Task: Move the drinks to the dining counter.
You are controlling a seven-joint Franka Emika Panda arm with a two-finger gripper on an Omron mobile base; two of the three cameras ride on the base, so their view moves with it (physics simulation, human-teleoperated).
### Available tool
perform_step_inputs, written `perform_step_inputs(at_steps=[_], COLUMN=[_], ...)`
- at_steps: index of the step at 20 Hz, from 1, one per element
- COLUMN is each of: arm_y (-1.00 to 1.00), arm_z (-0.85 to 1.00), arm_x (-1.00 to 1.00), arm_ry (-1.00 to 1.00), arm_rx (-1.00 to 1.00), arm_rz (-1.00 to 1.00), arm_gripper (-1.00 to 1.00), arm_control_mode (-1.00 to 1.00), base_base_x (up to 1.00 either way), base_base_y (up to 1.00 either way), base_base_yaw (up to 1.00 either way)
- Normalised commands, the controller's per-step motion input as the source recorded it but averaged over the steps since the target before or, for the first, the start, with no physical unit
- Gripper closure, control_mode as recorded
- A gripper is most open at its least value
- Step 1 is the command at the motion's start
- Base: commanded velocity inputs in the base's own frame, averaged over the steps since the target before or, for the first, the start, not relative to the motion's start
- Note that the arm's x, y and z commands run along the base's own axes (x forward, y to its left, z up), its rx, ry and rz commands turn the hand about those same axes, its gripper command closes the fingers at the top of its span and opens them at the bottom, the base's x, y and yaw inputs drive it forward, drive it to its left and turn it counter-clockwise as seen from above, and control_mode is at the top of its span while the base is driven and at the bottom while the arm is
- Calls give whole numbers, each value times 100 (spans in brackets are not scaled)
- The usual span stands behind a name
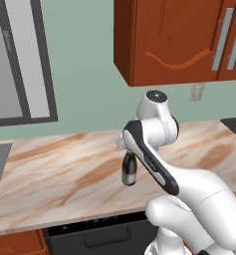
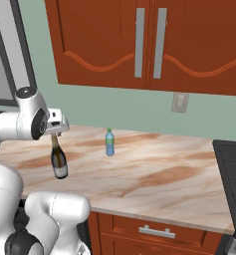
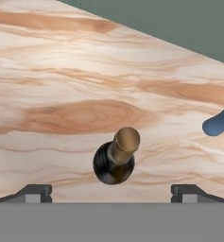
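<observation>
Hovering just above the wine bottle (image 3: 114,160), the gripper (image 3: 111,191) seems spread wide; its 2 tips flank the neck untouching.

the marble surface (image 2: 154,174) runs beneath reddish-brown wall cabinets (image 2: 149,40) with silver handles. on the green wall between surface and cabinets sits a pale outlet plate (image 2: 179,102). a dark stovetop (image 2: 234,164) adjoins the surface's right end, a window (image 1: 20,64) stands above its left end, and a black appliance front (image 1: 99,234) sits under its front edge.
</observation>
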Motion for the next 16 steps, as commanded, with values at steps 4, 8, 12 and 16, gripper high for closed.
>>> perform_step_inputs(at_steps=[4,8,12,16], arm_y=[0,0,0,0], arm_z=[-4,-11,-12,-3], arm_x=[2,0,3,6], arm_ry=[-2,-1,0,-3], arm_rx=[0,1,5,2], arm_rz=[0,0,0,0], arm_gripper=[-100,-100,-100,-100], arm_control_mode=[-100,-100,-100,-100], base_base_x=[0,0,0,0], base_base_y=[0,0,0,0], base_base_yaw=[0,0,0,0])
